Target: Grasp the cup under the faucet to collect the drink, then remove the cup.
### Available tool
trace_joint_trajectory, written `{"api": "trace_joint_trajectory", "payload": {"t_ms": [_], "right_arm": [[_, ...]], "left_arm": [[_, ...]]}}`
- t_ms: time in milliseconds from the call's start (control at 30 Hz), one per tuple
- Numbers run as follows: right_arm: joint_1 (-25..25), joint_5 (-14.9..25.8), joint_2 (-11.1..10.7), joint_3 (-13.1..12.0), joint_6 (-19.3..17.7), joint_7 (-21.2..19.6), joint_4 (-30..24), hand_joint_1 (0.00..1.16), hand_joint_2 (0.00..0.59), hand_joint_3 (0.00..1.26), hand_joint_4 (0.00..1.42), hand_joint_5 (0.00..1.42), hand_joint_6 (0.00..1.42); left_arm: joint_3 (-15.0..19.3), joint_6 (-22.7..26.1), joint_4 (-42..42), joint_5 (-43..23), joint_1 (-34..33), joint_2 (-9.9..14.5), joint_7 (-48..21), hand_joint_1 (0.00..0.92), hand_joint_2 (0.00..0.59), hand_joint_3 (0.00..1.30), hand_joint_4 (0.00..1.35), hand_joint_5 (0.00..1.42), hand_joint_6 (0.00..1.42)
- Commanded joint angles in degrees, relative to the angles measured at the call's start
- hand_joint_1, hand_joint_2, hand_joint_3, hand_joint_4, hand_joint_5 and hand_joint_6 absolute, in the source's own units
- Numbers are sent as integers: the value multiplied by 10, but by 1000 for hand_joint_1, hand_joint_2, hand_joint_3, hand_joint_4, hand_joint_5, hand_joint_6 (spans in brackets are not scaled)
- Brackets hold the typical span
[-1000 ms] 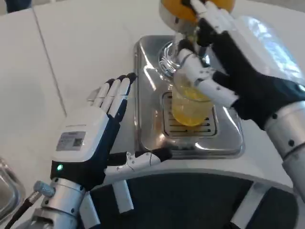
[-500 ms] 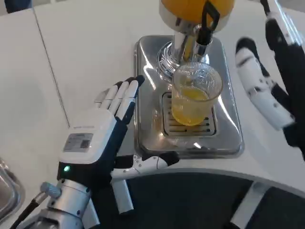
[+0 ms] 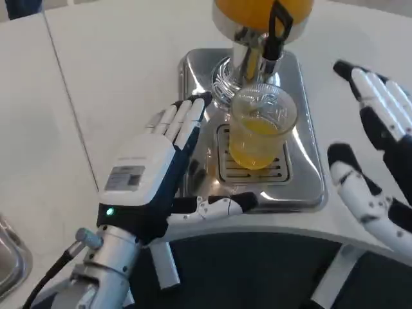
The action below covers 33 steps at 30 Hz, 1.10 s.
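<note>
A white table (image 3: pixel 116 77) carries a polished steel drip tray (image 3: pixel 302 96) toward its far edge, with the near edge of the tray close to the table's curved front edge. At the far end of the tray stands the dispenser (image 3: pixel 257 16), its orange-filled tank cut off by the top of the picture and a black tap lever hanging at its front. The left hand (image 3: pixel 158 170) lies over the tray's left rim, released and holding nothing, fingers stretched toward the dispenser base and thumb pointing across the tray's front edge. The right hand (image 3: pixel 373 154) hovers beside the tray's right rim, spread wide and gripping nothing. The clear cup (image 3: pixel 261 125), part filled with yellow drink, stands upright on the slotted grate (image 3: pixel 254 168) in the tray's middle, under the faucet, between the two hands and touched by neither
</note>
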Motion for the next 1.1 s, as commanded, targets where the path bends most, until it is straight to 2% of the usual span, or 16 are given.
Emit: {"api": "trace_joint_trajectory", "payload": {"t_ms": [33, 267, 467, 733, 1100], "right_arm": [[68, 33, -13, -44, -65, -32, 5, 40, 539, 0, 0, 0, 0], [156, 71, -18, -97, -144, -54, 21, 102, 509, 0, 0, 0, 1], [223, 66, -5, -110, -190, -65, 20, 110, 487, 0, 0, 0, 1], [234, 56, 12, -106, -189, -54, 1, 111, 475, 0, 0, 0, 1], [245, 46, 30, -100, -186, -53, 3, 106, 458, 0, 0, 0, 1]], "left_arm": [[-1, 0, 33, -21, -18, -17, 8, 108, 37, 0, 0, 28, 71], [0, -22, 90, -51, -63, -36, 26, 159, 46, 0, 0, 50, 79], [4, -76, 148, -105, -92, -50, 38, 189, 49, 0, 0, 93, 122], [-4, -119, 184, -118, -108, -66, 45, 234, 46, 0, 0, 121, 142], [-21, -126, 254, -111, -155, -99, 66, 353, 51, 0, 0, 169, 193]]}}
